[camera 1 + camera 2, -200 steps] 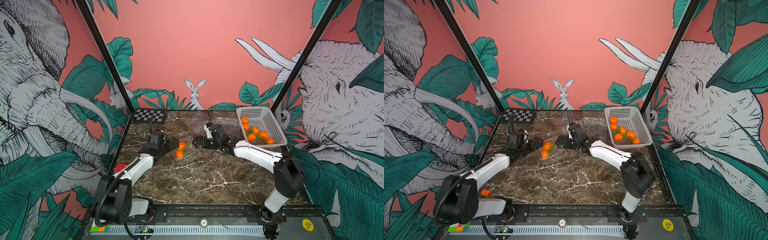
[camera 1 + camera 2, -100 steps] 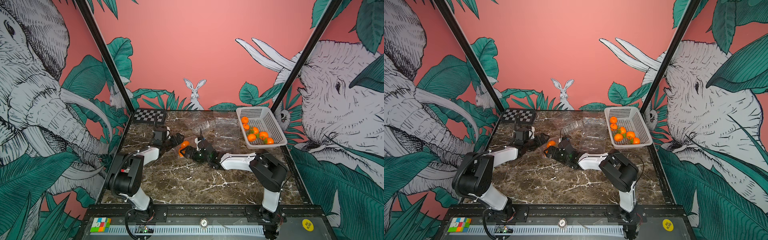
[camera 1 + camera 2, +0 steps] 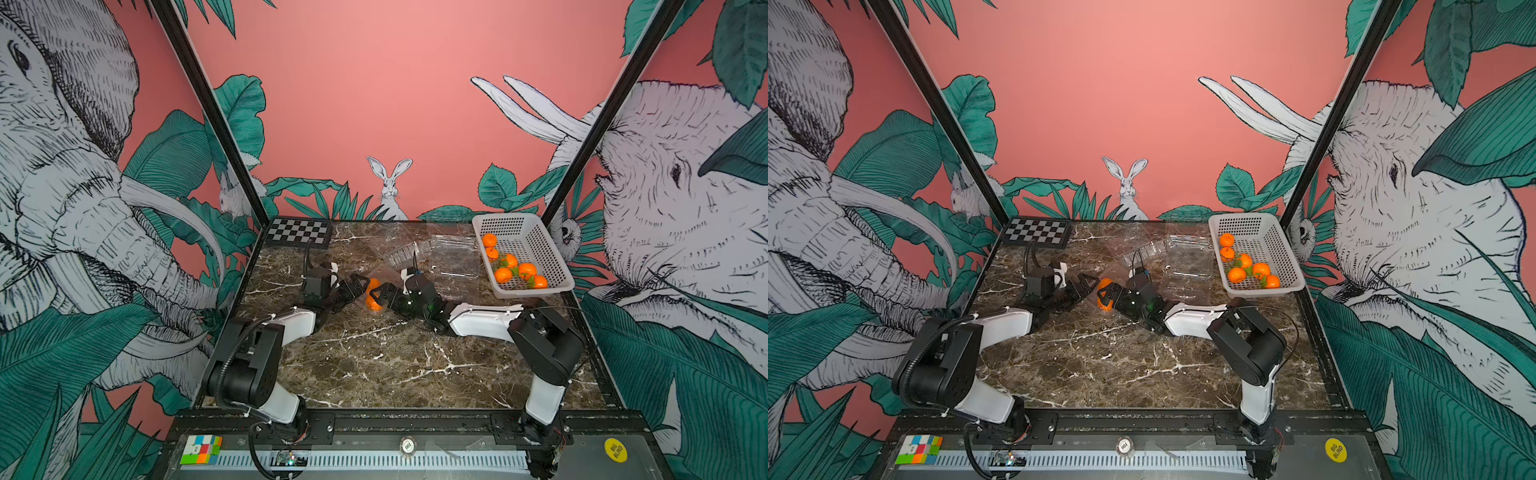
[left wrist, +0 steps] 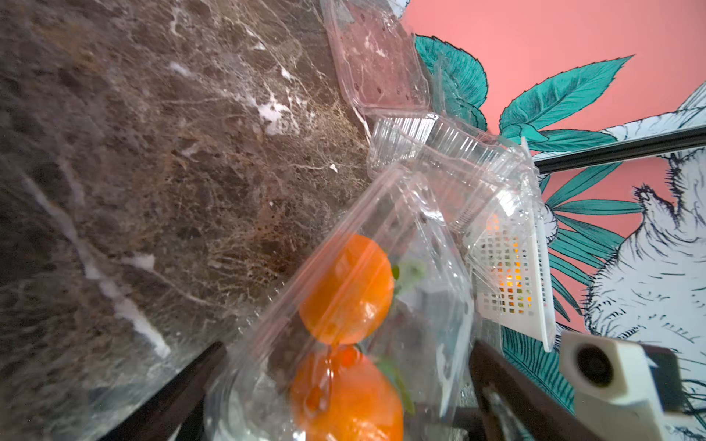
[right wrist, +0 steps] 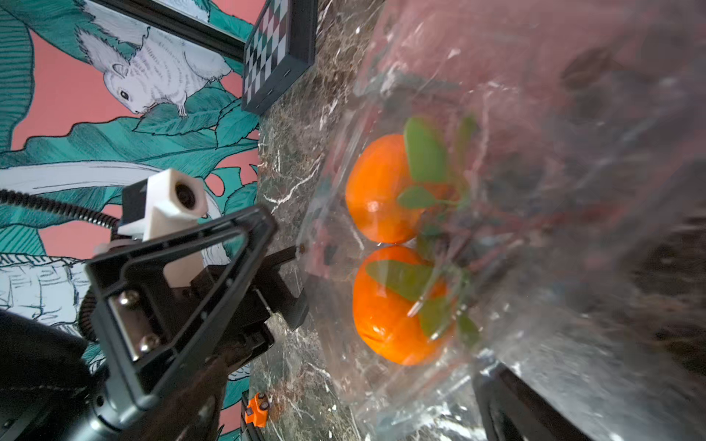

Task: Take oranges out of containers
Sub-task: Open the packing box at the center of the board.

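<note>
A clear container (image 4: 382,267) holding two oranges (image 3: 372,293) (image 3: 1105,296) lies mid-table between my two grippers. The oranges (image 5: 386,244) have green leaves. My left gripper (image 3: 360,286) (image 4: 347,349) is open, its fingers either side of the container's end. Facing it, my right gripper (image 3: 379,294) (image 5: 349,385) is open around the opposite end; one finger (image 5: 508,404) shows beside the plastic. Whether any finger touches the plastic I cannot tell. Empty open containers (image 3: 405,253) (image 3: 455,259) lie behind.
A white perforated basket (image 3: 540,245) with several oranges (image 3: 515,270) stands at the back right. A checkerboard (image 3: 299,230) lies at the back left. A small orange block (image 5: 256,410) sits by the left table edge, a colour cube (image 3: 201,449) on the front rail.
Both arms have shifted, elbows still raised above the table. The grippers stay at the container, which has shifted slightly to the right. Both stay open.
</note>
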Available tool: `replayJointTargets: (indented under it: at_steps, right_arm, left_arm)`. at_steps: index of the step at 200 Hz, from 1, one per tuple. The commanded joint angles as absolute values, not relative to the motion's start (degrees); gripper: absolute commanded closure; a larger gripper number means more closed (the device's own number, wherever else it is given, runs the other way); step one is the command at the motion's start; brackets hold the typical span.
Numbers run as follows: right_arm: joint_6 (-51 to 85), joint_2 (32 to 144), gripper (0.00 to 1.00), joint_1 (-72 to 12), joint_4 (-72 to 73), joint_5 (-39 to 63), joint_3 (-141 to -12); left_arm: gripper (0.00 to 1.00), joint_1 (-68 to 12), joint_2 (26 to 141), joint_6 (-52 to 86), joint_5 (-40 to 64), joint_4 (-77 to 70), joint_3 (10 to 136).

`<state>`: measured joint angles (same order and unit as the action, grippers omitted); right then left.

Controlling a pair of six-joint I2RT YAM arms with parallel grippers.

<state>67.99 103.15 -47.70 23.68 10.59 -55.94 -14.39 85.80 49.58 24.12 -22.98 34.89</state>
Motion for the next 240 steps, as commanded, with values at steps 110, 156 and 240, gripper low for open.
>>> replayJointTargets:
  at_steps: [110, 156, 240]
  right_arm:
    - [71.3, 102.4, 0.04, -46.9, 32.3, 11.2, -53.0]
    - [74.3, 104.3, 0.06, -46.7, 37.9, 12.3, -52.3]
    - [77.8, 104.1, 0.09, -46.4, 43.5, 11.7, -50.2]
  left_arm:
    - [0.01, -14.8, 81.6, 50.1, 22.7, -19.6, 35.1]
    - [0.01, -15.0, 81.8, 50.3, 22.5, -20.2, 34.0]
    - [0.01, -15.6, 82.7, 50.5, 22.6, -21.0, 33.9]
